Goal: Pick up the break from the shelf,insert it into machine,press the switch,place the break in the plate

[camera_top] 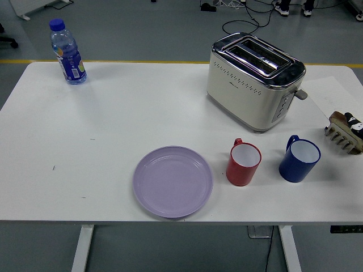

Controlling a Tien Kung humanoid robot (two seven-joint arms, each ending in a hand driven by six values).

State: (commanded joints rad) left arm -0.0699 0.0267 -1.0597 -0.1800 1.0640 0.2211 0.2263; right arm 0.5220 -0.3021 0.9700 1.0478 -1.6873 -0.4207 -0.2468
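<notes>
step: nothing is moving yet; bread pickup is pending
bread [353, 120]: sitting in rack [342, 137] at right surface [113, 130] edge
robot hand: only the right one is partly showing, at the right edge (state can't be told)
approach: lift bread straight up, then over to toaster [255, 79] slot
plate [173, 181]: waiting empty

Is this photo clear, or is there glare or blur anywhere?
Head view: even, soft lighting and faint shadows; bright reflections glint on the toaster's chrome top; the plate and both mugs look sharp; the rack at the right edge is cut off.
</notes>
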